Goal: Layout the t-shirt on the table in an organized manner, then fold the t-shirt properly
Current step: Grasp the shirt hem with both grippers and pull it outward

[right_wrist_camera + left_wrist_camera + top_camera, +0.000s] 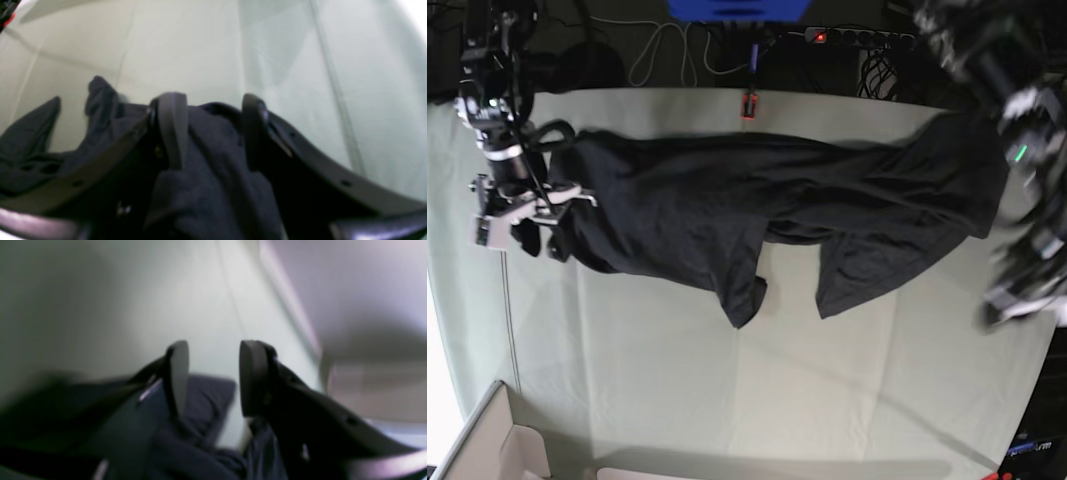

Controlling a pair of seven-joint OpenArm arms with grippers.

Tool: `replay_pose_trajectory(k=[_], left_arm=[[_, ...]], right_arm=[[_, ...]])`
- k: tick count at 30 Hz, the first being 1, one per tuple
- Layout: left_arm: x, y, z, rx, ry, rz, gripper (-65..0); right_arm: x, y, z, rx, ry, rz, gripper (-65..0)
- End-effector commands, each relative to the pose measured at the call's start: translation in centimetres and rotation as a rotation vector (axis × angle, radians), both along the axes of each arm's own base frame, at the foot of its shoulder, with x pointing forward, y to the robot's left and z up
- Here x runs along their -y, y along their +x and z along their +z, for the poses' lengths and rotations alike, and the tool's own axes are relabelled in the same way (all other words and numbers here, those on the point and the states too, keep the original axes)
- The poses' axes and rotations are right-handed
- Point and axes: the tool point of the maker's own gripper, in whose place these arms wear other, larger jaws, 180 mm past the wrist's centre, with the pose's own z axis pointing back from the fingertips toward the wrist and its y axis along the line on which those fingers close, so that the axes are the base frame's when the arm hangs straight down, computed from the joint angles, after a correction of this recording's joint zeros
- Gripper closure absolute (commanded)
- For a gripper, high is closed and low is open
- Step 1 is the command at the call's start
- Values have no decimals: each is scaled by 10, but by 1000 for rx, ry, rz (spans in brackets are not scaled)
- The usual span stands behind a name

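The black t-shirt (727,215) lies stretched across the far half of the pale grey-green table (827,380), creased, with two flaps hanging toward the near side. In the base view, my right gripper (532,225) is part open above the table beside the shirt's left end, holding nothing. The right wrist view shows dark cloth (213,150) beyond the gap between the fingers of my right gripper (213,130). My left gripper (213,373) moves fast, part open, well above bare table to the right of the shirt (206,396), with nothing between its fingers. The left arm (1025,150) is a blur at the shirt's right end.
A cardboard box (487,445) sits at the table's near left corner. Cables and a power strip (857,37) run behind the far edge, with a small red item (749,103) on that edge. The table's right edge (290,306) passes close beside my left gripper.
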Motion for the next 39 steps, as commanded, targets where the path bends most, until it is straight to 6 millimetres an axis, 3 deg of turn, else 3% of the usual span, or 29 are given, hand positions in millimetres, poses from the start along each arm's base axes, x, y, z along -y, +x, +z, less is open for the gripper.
replay_pose_trajectory(k=[1,5,9,14,25,26,28,29,31,34,39], left_arm=[[6,20,9,16,35,-25,-247],[78,65,-32,-55,221,-171,-247],[129,74,-67,-57,520,-340,-247],[144,65,-107,-85,681,-418,-247],[132,50,-159,-147,799,-475,-233],[130,50,-161,-159,795,-474,-194],[119,50,-161,-164,806,-460,-28],[109,51,-158,-167,806,-439,0],[93,57,-148,-155,793,-377,-22],[63,59,-128,-128,752,-253,0],[13,53,-70,-91,735,-75,-1]], right_arm=[[3,7,14,49,-9,2,-274],[3,11,8,30,-1,0,-274],[5,14,7,31,-5,-3,-274],[7,12,5,24,-8,-7,-274],[6,7,1,8,-7,-4,-274],[6,6,0,6,-7,-4,-274],[6,6,0,6,-7,-4,-274],[6,7,1,8,-6,-2,-274],[6,7,1,9,-6,-2,-274],[3,10,2,14,0,0,-274],[-38,28,-2,18,33,103,-274]])
